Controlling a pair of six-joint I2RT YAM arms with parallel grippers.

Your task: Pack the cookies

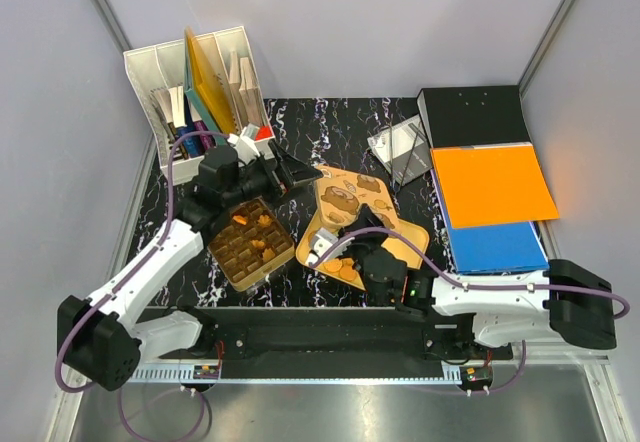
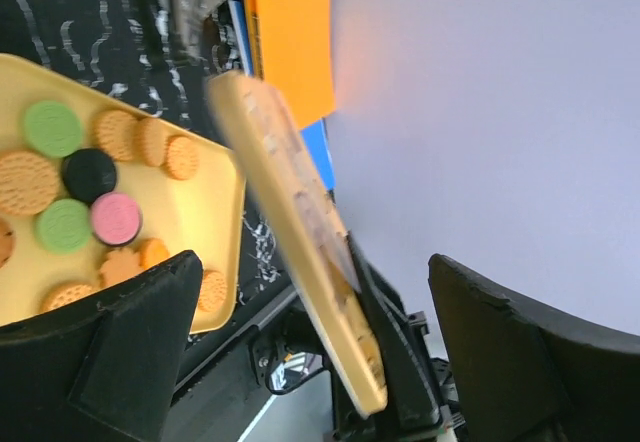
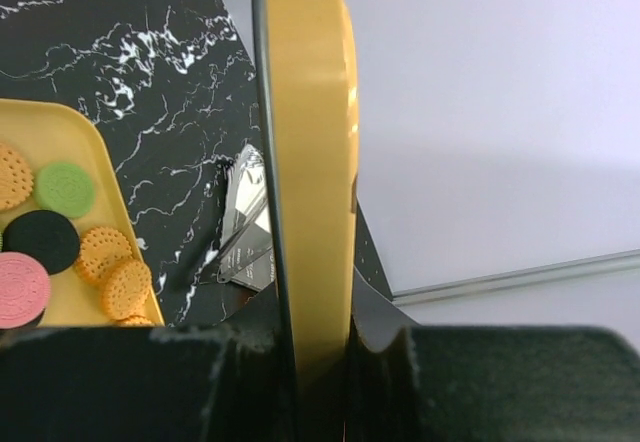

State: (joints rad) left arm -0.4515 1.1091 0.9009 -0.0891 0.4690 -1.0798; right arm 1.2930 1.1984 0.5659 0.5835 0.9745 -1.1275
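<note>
Near the tray [image 3: 60, 132], right end effector [image 3: 312, 352] around lid [image 3: 310, 162]

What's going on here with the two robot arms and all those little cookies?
The right gripper is shut on the edge of a flat yellow lid and holds it raised at a tilt. The left gripper is wide open right beside the lid, not gripping it. Most cookies lie loose on a yellow tray. A few sit in a brown compartment box, so packing looks only partly done.
</note>
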